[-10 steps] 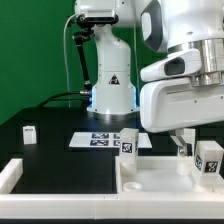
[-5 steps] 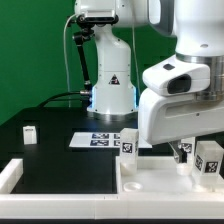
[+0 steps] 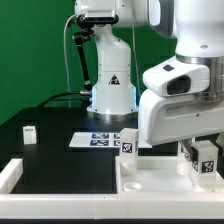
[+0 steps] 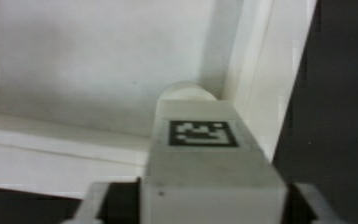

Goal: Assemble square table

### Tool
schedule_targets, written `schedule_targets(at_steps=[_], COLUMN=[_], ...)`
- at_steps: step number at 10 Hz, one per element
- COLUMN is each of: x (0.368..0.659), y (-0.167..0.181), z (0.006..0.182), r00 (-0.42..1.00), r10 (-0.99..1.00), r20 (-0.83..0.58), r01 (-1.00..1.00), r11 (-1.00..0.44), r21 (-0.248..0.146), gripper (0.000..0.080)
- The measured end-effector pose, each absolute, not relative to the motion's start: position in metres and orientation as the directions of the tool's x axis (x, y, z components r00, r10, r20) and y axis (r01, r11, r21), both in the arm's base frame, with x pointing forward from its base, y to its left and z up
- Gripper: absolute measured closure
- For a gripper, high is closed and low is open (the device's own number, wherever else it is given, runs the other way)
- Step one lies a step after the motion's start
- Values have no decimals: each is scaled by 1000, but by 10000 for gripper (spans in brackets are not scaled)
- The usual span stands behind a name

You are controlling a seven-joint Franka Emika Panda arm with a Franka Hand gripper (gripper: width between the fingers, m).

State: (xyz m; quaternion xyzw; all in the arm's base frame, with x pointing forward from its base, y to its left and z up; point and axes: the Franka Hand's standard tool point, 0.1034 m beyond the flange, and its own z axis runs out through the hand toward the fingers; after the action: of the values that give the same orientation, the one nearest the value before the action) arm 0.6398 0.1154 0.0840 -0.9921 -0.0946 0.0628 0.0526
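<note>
Leg (image 4: 202, 150), tagged, was between my fingers (image 4: 114, 205), over the white slab (image 3: 150, 182) toward the exterior view's right. Beyond, a second leg (image 3: 128, 143) stood by the slab's far edge. Farther off, the marker board (image 3: 100, 140) lay on the black worktop (image 3: 60, 160).

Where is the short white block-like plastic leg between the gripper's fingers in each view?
Exterior view: the short white block-like plastic leg stands low at the exterior view's right, near the edge.
Wrist view: it fills the middle.
Shared landmark: its black-and-white square tag.
</note>
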Motion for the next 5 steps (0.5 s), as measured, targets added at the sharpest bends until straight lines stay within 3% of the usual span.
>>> schedule_targets(at_steps=[1, 4, 5], x=[640, 642, 642], y=[116, 115, 113], z=[84, 83, 83], r00=[987, 985, 956], r10=[105, -110, -272], r20=[-125, -130, -110], r01=[92, -122, -282], r11=[-990, -989, -956], r21=[-106, -86, -86], gripper=[511, 511, 511])
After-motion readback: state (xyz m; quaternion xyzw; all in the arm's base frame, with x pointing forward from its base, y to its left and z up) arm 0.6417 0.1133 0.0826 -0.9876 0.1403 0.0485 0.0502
